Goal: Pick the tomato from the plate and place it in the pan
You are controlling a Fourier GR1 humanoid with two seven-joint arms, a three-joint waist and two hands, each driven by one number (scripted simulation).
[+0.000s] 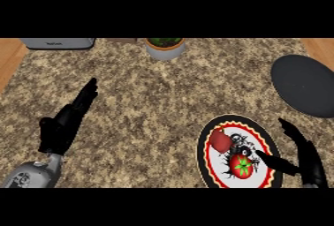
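A red tomato (242,166) with a green stem lies on the patterned plate (222,178) at the lower right, next to a second red piece (220,141). My right hand (305,156) is open at the plate's right side, its thumb reaching over the plate rim close to the tomato, fingers straight and pointing up. The dark round pan (306,85) sits at the right edge, beyond the plate. My left hand (65,123) rests open at the left, fingers pointing up, far from the plate.
A potted plant (165,47) in a grey pot stands at the back centre. A grey toaster (58,43) sits at the back left. Wooden strips (9,57) border the speckled counter (150,110) on both sides.
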